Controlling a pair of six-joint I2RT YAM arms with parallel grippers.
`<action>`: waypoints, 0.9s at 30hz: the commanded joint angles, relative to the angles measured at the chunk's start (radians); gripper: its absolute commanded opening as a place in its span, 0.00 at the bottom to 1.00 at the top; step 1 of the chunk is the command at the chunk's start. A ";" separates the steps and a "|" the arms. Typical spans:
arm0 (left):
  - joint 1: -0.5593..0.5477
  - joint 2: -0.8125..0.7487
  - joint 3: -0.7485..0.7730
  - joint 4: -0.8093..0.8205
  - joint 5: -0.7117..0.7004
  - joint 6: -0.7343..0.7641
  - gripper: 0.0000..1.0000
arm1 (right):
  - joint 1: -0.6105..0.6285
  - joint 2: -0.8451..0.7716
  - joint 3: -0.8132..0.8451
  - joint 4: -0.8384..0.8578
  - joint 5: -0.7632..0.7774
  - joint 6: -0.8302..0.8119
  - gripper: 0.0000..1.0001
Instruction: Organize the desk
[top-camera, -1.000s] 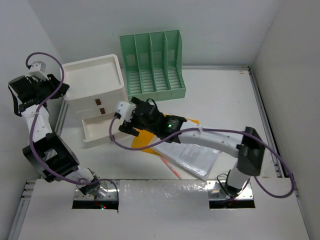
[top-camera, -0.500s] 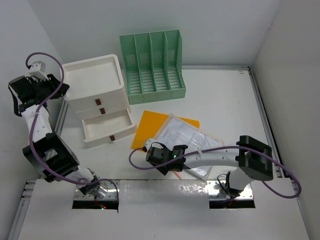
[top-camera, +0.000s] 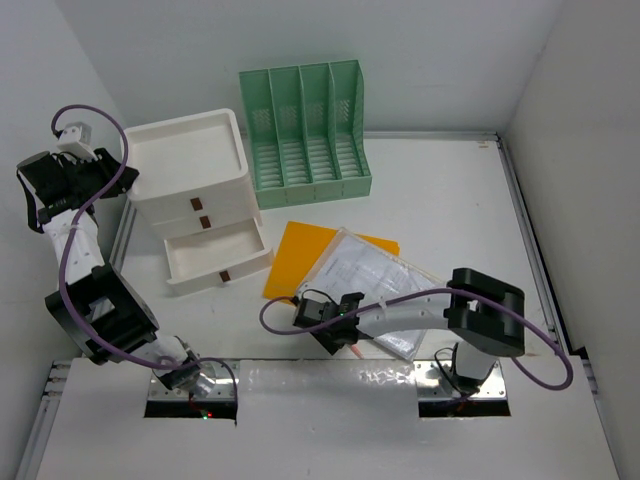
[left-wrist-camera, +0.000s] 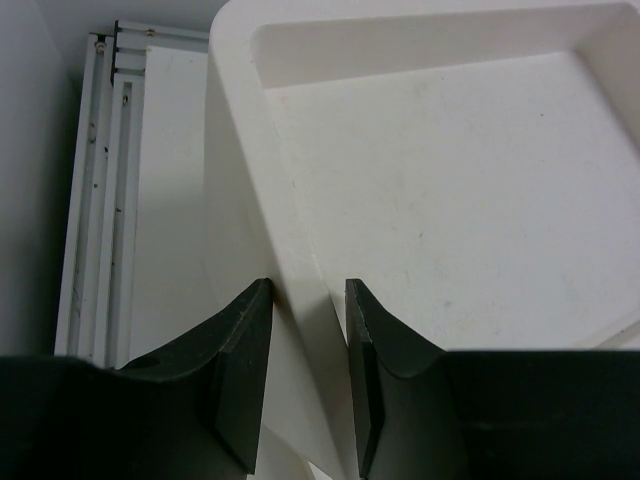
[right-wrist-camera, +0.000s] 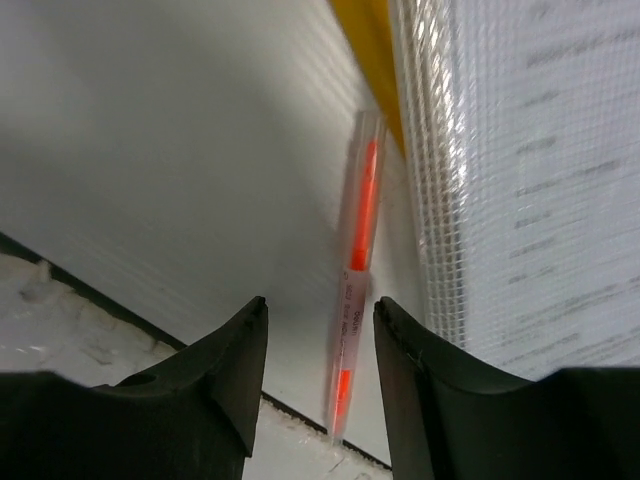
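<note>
The desk (top-camera: 450, 200) is a white tabletop with metal rails. My right gripper (top-camera: 336, 334) is low at its near edge, open. In the right wrist view my right gripper (right-wrist-camera: 320, 315) straddles an orange pen (right-wrist-camera: 362, 225) that lies on the desk (right-wrist-camera: 150, 150), not gripped. The pen (top-camera: 353, 351) lies beside a mesh pouch of papers (top-camera: 385, 285) on an orange folder (top-camera: 295, 255). My left gripper (top-camera: 62, 178) is at the far left; in the left wrist view my left gripper (left-wrist-camera: 309, 300) is closed round the rim of the white drawer box (left-wrist-camera: 450, 200).
The white drawer box (top-camera: 190, 170) has its bottom drawer (top-camera: 215, 260) pulled open. A green file organizer (top-camera: 305, 125) stands at the back. The pouch (right-wrist-camera: 520, 200) lies right of the pen, the folder behind it. The taped front edge (right-wrist-camera: 60, 320) is close.
My right arm swung from the open drawer back to the desk's near edge and settled over the orange pen. My left arm has not moved.
</note>
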 joint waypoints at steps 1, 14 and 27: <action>-0.001 0.047 -0.066 -0.263 0.005 0.035 0.00 | -0.028 -0.024 -0.083 0.091 -0.106 0.047 0.44; 0.007 0.034 -0.066 -0.271 -0.015 0.041 0.00 | 0.098 0.105 0.102 0.022 -0.061 -0.247 0.00; 0.010 0.021 -0.054 -0.300 -0.018 0.050 0.00 | 0.066 0.006 0.329 0.526 -0.027 -1.376 0.00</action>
